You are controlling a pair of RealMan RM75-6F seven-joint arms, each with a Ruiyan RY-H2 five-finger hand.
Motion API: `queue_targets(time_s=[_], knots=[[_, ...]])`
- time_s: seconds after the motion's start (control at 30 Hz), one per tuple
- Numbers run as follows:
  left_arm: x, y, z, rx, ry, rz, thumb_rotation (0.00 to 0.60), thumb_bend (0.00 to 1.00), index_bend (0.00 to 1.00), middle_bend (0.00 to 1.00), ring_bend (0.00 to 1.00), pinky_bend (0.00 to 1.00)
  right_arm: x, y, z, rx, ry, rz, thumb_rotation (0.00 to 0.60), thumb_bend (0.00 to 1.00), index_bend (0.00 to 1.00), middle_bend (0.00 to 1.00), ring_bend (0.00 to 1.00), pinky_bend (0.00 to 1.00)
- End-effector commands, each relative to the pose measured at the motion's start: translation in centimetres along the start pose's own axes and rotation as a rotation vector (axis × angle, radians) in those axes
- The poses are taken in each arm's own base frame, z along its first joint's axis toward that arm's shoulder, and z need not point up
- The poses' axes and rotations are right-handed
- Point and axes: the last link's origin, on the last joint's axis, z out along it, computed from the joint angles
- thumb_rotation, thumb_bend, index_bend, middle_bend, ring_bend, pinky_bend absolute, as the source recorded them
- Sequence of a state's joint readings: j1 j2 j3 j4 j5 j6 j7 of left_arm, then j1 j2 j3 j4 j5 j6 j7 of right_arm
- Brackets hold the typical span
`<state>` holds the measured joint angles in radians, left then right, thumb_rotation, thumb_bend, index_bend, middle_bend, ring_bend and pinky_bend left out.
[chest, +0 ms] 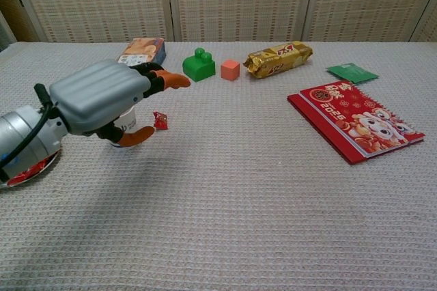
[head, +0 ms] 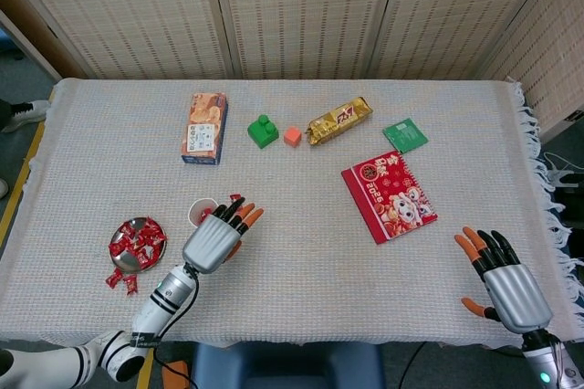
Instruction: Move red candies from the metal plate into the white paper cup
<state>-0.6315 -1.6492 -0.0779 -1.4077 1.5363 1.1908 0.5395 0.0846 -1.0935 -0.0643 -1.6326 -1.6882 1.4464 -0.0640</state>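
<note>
Woven-cloth table (head: 301, 252). Near left, round metal plate (head: 151, 227) holds red wrapped candies (head: 135, 243). Left robot hand (head: 219, 236) hovers over white paper cup (head: 200, 212), fingers spread; whether it grips anything is indeterminable. One red candy (chest: 160, 121) lies beside the cup. Recommend centring over the rim before release. Right robot hand (head: 500, 278), near right, is open and empty.

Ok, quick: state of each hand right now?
Left hand: over the white paper cup, fingers apart; holding anything, cannot tell.
Right hand: open, empty.

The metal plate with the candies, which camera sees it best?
The head view: the whole metal plate shows, heaped with red candies. In the chest view only its edge peeks out beneath the left hand's arm.
</note>
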Motion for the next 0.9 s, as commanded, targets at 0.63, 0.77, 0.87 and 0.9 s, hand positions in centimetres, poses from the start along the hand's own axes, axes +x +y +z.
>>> queue_targets(time_s=[0.63, 0.77, 0.87, 0.9], knots=[[-5.6, -8.6, -20.5, 0.461, -0.205, -0.059, 0.600, 0.39, 0.17, 0.25, 0.29, 0.72, -0.4, -1.0, -0.1, 0.052, -0.009, -0.003, 0.600, 0.05, 0.00, 0.00, 0.00, 0.00], [-6.2, -8.3, -21.8, 0.481, -0.222, -0.054, 0.600, 0.38, 0.17, 0.25, 0.27, 0.72, -0.4, -1.1, -0.1, 0.050, -0.009, -0.006, 0.600, 0.05, 0.00, 0.00, 0.00, 0.00], [-6.6, -8.1, -22.4, 0.501, -0.236, -0.046, 0.600, 0.38, 0.17, 0.24, 0.25, 0.72, -0.4, -1.0, -0.1, 0.047, -0.009, -0.007, 0.600, 0.05, 0.00, 0.00, 0.00, 0.00], [-6.7, -8.0, -22.6, 0.506, -0.237, -0.047, 0.600, 0.37, 0.16, 0.24, 0.25, 0.72, -0.4, -1.0, -0.1, 0.047, -0.009, -0.008, 0.600, 0.05, 0.00, 0.00, 0.00, 0.00]])
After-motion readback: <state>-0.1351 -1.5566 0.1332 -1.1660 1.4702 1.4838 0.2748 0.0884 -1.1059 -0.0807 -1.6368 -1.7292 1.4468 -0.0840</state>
